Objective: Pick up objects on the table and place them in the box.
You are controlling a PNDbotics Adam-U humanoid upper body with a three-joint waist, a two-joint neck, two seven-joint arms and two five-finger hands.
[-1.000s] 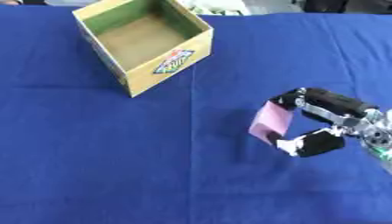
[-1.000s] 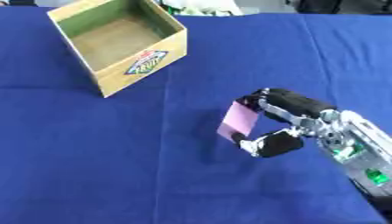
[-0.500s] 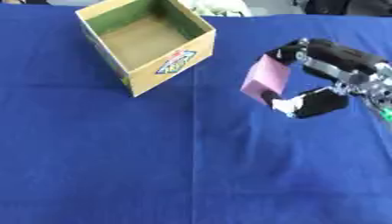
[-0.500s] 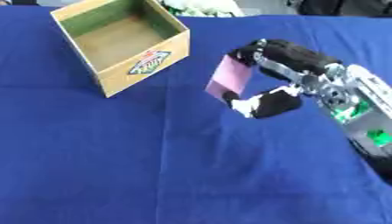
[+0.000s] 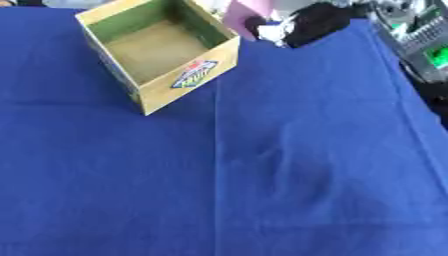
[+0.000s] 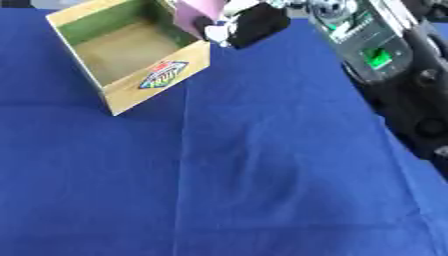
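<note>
Now the carry is in hand: the robot's right hand (image 6: 249, 22) has its fingers curled around a pink cube-shaped block (image 6: 197, 12), held up at the right rim of the open yellow cardboard box (image 6: 149, 77). Next, I judge, the block needs moving left over the opening before the fingers let go.
</note>
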